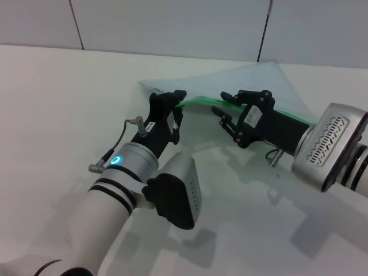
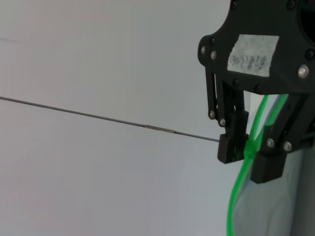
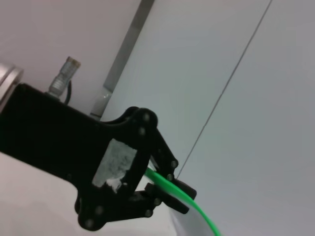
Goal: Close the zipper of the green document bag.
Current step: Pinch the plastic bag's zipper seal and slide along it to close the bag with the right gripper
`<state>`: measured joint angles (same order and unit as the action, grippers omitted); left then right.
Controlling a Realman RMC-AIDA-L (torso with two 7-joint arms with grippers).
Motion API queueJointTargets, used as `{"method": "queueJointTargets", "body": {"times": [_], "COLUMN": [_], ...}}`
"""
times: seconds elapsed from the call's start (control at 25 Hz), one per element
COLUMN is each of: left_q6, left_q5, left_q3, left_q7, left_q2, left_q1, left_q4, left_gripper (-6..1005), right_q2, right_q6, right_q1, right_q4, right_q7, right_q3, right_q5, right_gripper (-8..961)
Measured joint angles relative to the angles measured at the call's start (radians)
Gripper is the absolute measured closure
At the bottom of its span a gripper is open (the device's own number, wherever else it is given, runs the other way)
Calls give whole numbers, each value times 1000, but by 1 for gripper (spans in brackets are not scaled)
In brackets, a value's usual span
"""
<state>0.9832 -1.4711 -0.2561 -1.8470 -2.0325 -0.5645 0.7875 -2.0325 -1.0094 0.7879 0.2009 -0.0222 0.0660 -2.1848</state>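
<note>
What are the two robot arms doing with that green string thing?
That green line is the zipper along the edge of a see-through document bag, lifted off the white table. The left gripper is shut on one end of the zipper. The right gripper is farther along the green strip, but whether it is pinching it is hard to tell.

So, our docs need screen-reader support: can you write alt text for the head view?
Two black grippers are at the green zipper of a translucent document bag lifted off a white table: left gripper at its end, right gripper farther along.
</note>
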Motion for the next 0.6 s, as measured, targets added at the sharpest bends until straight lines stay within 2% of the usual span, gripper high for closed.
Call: {"method": "queueJointTargets", "body": {"times": [0.6], "left_q6": [5], "left_q5": [0], "left_q3": [16], "left_q7": [-8], "left_q2": [2], "left_q1": [3], "left_q4": [-3], "left_gripper": [944], "right_q2": [-2], "right_q6": [0], "right_q1": [-5], "right_q4": [9], "right_q7": [123], "right_q3": [9], "right_q5": [-4], "right_gripper": [690]}}
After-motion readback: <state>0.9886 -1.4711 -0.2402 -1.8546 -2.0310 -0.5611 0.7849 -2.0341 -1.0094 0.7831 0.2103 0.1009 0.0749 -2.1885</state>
